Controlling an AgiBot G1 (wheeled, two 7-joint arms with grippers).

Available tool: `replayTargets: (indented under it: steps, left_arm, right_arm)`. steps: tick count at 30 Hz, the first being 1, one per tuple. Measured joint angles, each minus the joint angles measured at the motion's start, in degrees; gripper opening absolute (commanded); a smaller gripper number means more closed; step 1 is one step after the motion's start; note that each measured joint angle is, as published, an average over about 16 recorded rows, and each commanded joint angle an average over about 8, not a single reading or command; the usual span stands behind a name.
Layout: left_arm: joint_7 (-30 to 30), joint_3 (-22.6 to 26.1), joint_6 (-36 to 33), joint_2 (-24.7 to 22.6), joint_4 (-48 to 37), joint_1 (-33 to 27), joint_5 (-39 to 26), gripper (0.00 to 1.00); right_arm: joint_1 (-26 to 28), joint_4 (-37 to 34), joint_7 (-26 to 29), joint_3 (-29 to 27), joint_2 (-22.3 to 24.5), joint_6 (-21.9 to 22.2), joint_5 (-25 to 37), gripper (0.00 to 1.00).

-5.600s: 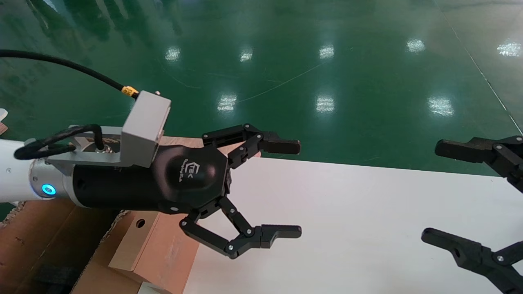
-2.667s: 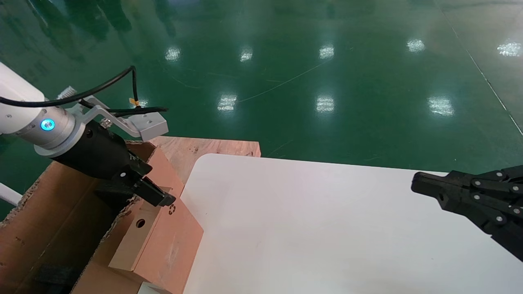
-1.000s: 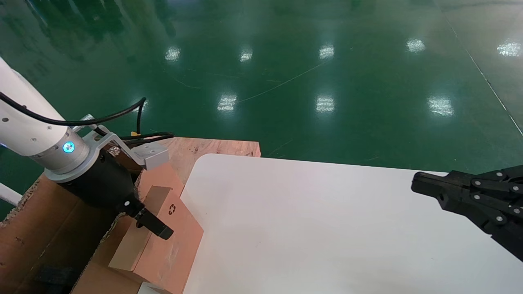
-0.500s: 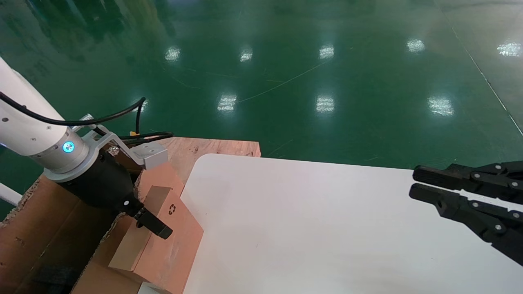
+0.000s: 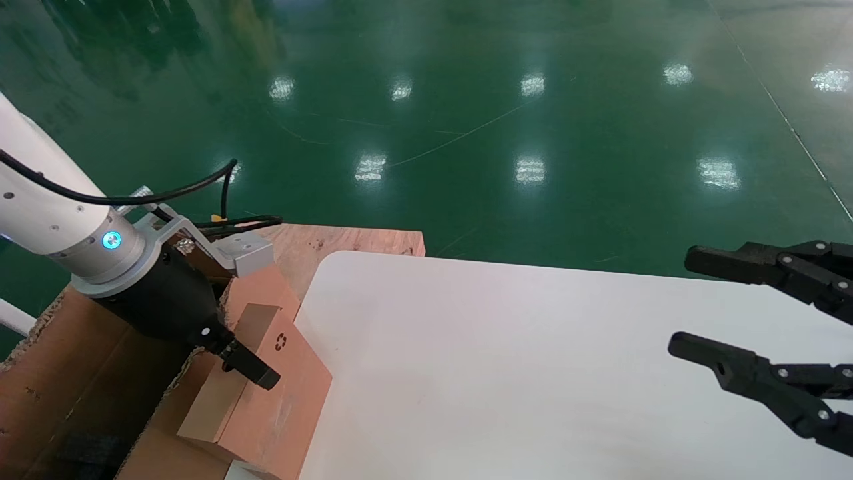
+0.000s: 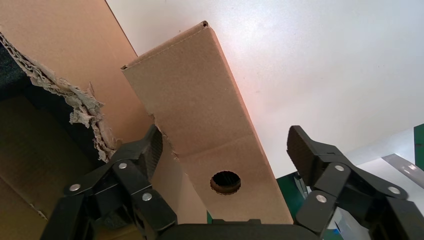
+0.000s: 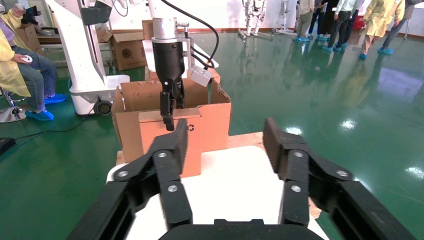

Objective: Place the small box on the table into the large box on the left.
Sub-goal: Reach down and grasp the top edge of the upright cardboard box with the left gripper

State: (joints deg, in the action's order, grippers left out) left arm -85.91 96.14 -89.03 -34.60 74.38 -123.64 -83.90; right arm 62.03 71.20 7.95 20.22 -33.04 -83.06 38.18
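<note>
table (image 5: 533, 373): white top, nothing on its open middle | large box (image 5: 60, 373): sits off the table's left edge, ragged rim | small box (image 5: 266, 393): leaning tilted on the large box's wall at the table's left edge | left gripper (image 6: 225, 150): fingers spread wide, straddling the small box's holed side | right gripper (image 5: 693, 307): hovering over the table's right side, gaping, empty

At lower left of the head view, the small box (image 5: 266, 393) leaned against the large box (image 5: 60, 387), at the left edge of the surface (image 5: 520, 373). The left gripper (image 5: 226, 350) straddled its upper end; the right gripper (image 5: 686, 303) hung at the right edge.
</note>
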Motion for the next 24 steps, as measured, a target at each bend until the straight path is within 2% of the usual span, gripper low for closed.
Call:
replayTargets:
  steps: [24]
  left_arm:
    - [0.9,-0.1,1.3,-0.6,-0.3,-1.3,-0.8,0.00]
  right_arm:
    - [0.0,0.0,0.0,0.0,0.0,0.0,0.0,1.00]
